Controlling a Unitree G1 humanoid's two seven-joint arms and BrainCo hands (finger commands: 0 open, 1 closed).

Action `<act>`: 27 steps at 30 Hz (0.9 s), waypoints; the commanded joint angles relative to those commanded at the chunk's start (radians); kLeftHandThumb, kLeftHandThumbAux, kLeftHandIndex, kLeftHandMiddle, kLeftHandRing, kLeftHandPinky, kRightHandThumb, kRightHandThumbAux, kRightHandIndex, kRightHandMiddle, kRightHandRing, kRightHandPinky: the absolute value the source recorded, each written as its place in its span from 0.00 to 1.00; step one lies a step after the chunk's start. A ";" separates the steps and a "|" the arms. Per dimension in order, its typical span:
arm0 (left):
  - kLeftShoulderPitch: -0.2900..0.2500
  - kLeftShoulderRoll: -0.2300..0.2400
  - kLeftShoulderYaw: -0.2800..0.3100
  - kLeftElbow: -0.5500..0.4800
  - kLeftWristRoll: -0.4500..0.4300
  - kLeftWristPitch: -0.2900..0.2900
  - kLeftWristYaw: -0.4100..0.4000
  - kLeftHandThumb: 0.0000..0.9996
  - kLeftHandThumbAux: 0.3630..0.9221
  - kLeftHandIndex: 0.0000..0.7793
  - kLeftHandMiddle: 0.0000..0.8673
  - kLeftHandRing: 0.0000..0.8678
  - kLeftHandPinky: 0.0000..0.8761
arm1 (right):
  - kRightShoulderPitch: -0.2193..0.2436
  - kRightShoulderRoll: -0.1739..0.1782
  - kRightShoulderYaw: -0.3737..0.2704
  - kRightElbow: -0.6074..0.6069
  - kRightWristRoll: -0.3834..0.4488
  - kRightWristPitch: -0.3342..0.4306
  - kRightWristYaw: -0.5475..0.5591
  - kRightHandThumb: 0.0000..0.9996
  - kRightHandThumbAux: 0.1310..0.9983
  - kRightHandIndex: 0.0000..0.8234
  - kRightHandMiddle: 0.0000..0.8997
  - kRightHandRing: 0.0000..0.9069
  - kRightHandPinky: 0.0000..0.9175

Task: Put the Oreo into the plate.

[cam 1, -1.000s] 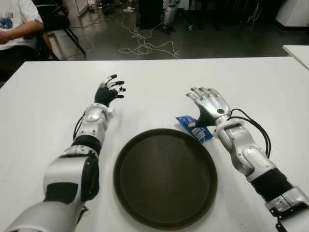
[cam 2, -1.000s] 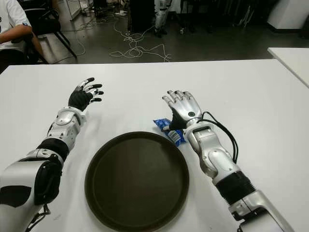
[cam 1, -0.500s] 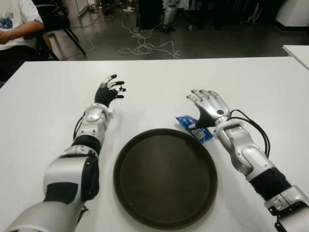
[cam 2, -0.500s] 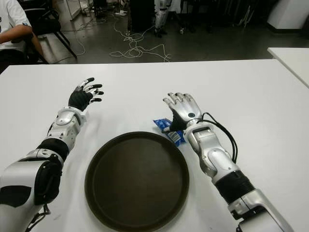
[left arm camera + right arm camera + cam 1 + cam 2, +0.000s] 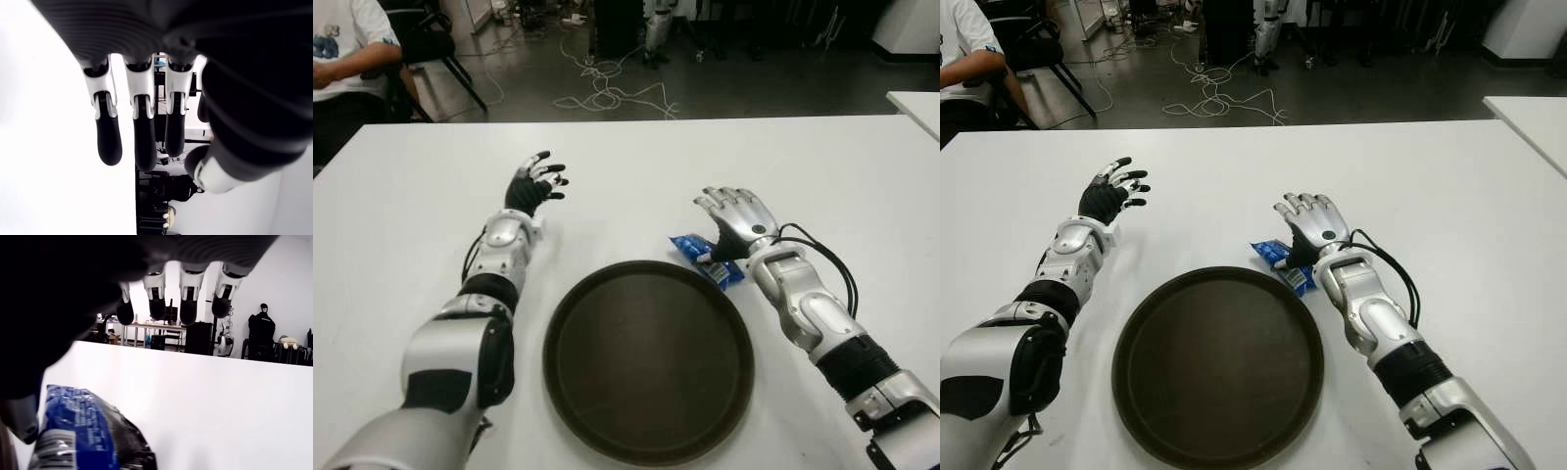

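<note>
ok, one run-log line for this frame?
phase: pre-grasp | right hand: open, over Oreo pack | Oreo pack: on table, beside plate rim | plate: empty | left hand: open, idle, left of plate

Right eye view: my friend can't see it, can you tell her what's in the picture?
The robot's silver right hand hovers, fingers open, over a small blue Oreo packet lying on the white table, just beyond the rim of a round dark brown plate. Its black-gloved left hand shows, fingers spread, to the plate's far left.
</note>
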 joint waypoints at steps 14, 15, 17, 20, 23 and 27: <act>0.001 0.001 -0.002 0.001 0.002 -0.005 -0.002 0.27 0.80 0.21 0.35 0.40 0.48 | -0.025 0.011 0.007 0.066 0.011 -0.003 -0.028 0.00 0.52 0.13 0.12 0.11 0.10; 0.001 0.000 -0.001 0.001 0.002 -0.006 -0.001 0.27 0.81 0.21 0.35 0.40 0.48 | -0.026 0.011 0.007 0.068 0.012 -0.001 -0.028 0.00 0.52 0.13 0.12 0.11 0.10; 0.001 0.000 0.000 0.001 0.000 -0.006 0.000 0.27 0.81 0.21 0.35 0.40 0.48 | -0.029 0.013 0.008 0.073 0.012 0.002 -0.027 0.00 0.51 0.13 0.11 0.11 0.10; 0.001 -0.001 0.003 0.001 -0.002 -0.006 0.001 0.27 0.81 0.21 0.34 0.40 0.48 | -0.033 0.015 0.009 0.082 0.013 0.006 -0.027 0.00 0.50 0.12 0.11 0.11 0.11; 0.001 -0.002 0.004 0.000 -0.004 -0.003 0.002 0.27 0.83 0.21 0.34 0.39 0.47 | -0.037 0.016 0.010 0.093 0.013 0.005 -0.032 0.00 0.50 0.12 0.11 0.11 0.11; -0.001 -0.003 0.006 0.001 -0.006 0.002 0.004 0.27 0.82 0.20 0.34 0.40 0.49 | -0.045 0.017 0.013 0.117 0.015 -0.001 -0.042 0.00 0.51 0.12 0.12 0.13 0.14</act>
